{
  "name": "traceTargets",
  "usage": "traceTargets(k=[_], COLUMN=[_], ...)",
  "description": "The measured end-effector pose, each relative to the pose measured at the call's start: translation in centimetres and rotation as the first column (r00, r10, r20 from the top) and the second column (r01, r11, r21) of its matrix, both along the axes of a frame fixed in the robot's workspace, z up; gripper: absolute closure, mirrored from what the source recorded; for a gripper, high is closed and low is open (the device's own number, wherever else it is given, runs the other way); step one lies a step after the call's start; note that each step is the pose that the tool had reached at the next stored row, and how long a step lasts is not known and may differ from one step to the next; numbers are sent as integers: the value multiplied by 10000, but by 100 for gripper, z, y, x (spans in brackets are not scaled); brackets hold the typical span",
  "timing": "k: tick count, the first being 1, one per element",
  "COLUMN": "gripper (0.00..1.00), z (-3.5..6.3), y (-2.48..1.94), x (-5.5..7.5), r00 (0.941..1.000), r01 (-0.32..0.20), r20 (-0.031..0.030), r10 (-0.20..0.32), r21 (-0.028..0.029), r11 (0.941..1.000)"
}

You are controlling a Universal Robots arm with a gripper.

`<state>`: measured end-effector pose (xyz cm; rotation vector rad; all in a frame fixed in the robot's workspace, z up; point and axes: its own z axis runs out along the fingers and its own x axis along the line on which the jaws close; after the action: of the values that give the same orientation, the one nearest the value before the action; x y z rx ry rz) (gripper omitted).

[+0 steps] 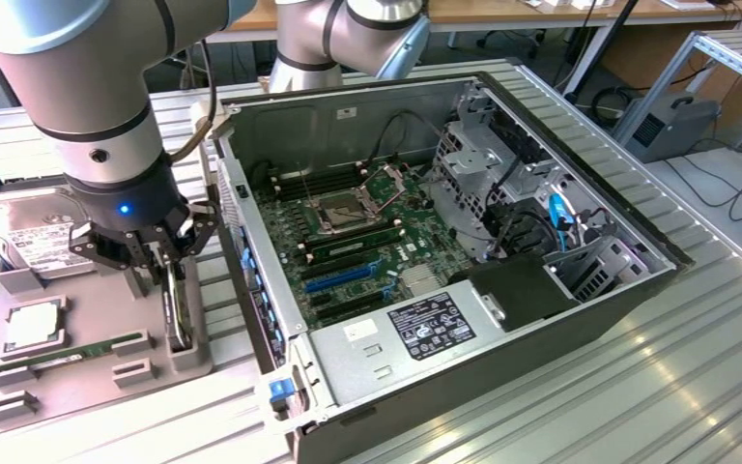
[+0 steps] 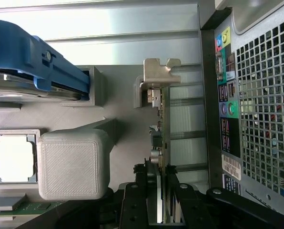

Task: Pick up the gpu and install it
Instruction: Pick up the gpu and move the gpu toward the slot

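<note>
The gpu (image 1: 181, 311) stands on its edge in a slot of the grey fixture (image 1: 81, 391), at the exterior view's left, just outside the computer case (image 1: 564, 300). My gripper (image 1: 165, 278) reaches down over it and is shut on its upper edge. In the wrist view the gpu (image 2: 162, 138) runs as a thin board between my black fingers (image 2: 141, 193), with its silver bracket (image 2: 158, 71) at the far end. My gripper (image 2: 160, 193) clamps it from both sides. The card's lower part is hidden by the fixture's wall.
The case lies open with its motherboard (image 1: 358, 242) and blue expansion slots (image 1: 339, 275) exposed. The fixture also holds a hard drive (image 1: 36, 232), a CPU (image 1: 32, 324) and a RAM stick (image 1: 69, 353). The case's rear panel (image 2: 256, 105) is close beside the card.
</note>
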<state>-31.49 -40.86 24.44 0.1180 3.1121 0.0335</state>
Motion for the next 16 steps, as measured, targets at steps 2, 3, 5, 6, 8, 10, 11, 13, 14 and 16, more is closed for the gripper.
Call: traceTargets(k=[2, 3, 5, 6, 8, 10, 11, 13, 14, 16], gripper=[73, 73, 73, 73, 73, 73, 73, 73, 73, 73], z=[27, 36, 45, 52, 67, 81, 87, 102, 111, 138], y=[0, 0, 0, 0, 0, 0, 0, 0, 0, 0], x=[0, 0, 1, 0, 0, 0, 0, 1, 0, 0], r00=[10000, 10000, 10000, 10000, 10000, 10000, 10000, 10000, 10000, 10000], r01=[0, 0, 0, 0, 0, 0, 0, 0, 0, 0], r20=[-1, -2, 0, -1, -1, -2, -1, 0, -1, -1], r10=[0, 0, 0, 0, 0, 0, 0, 0, 0, 0], r21=[-4, -5, -3, -4, -5, -5, -5, -4, -5, -4], r11=[10000, 10000, 10000, 10000, 10000, 10000, 10000, 10000, 10000, 10000])
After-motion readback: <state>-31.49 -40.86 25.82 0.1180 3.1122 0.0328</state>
